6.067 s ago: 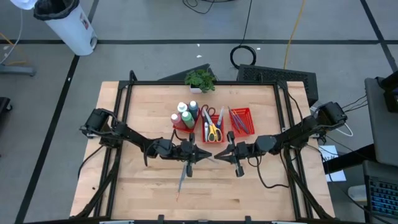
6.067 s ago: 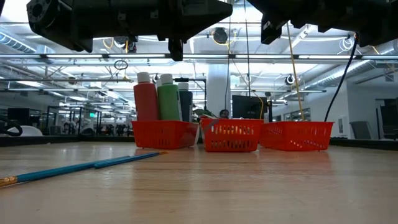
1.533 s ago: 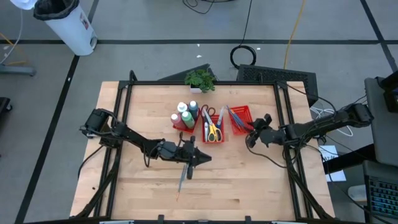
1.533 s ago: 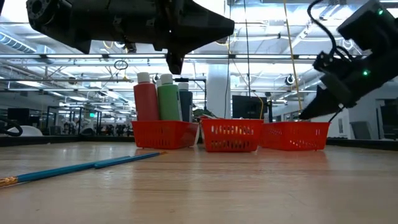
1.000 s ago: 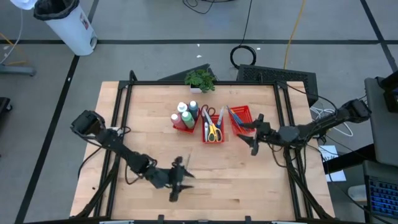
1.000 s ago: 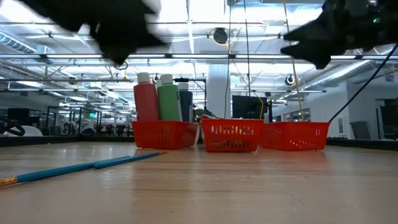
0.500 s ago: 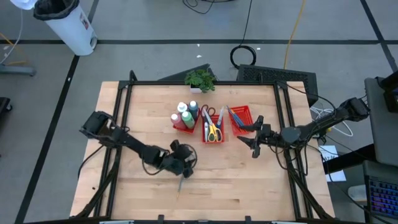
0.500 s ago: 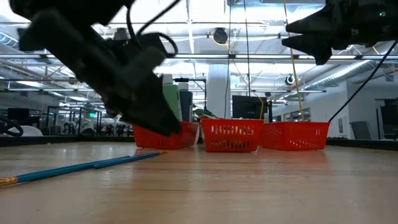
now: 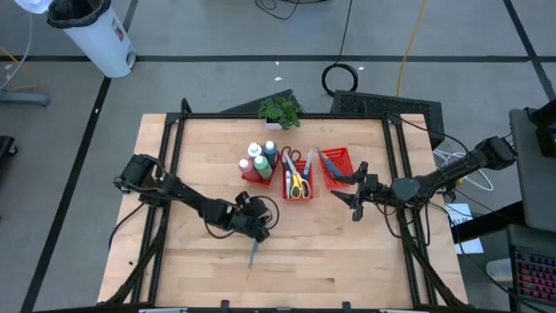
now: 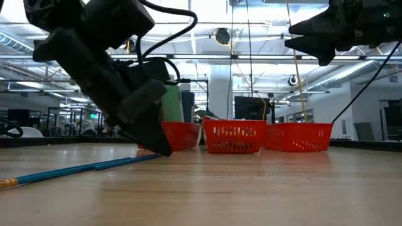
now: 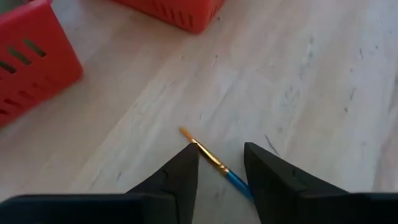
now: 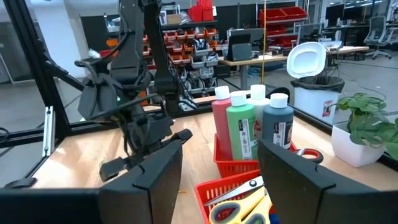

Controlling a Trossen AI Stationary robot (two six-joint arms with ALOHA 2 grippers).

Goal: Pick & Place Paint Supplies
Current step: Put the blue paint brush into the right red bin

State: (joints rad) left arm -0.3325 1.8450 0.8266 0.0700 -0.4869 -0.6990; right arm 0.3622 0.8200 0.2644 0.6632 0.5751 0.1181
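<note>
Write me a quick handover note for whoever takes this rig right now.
Left claw: down at the table, fingers open astride the blue brush, not yet gripping it.
Right claw: open and empty, hanging in the air beside the right-hand red tray.
Done: paint bottles stand in the left tray, scissors lie in the middle one, other brushes in the right one.
Left: lift the blue brush off the table and put it away.

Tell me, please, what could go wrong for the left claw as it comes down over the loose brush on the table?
The left claw straddles only the brush near its yellow end, so a grip there may let the long handle swing or slip. Its fingers sit low over the table and could scrape the wood. The red tray lies close; a lift might clip it.
</note>
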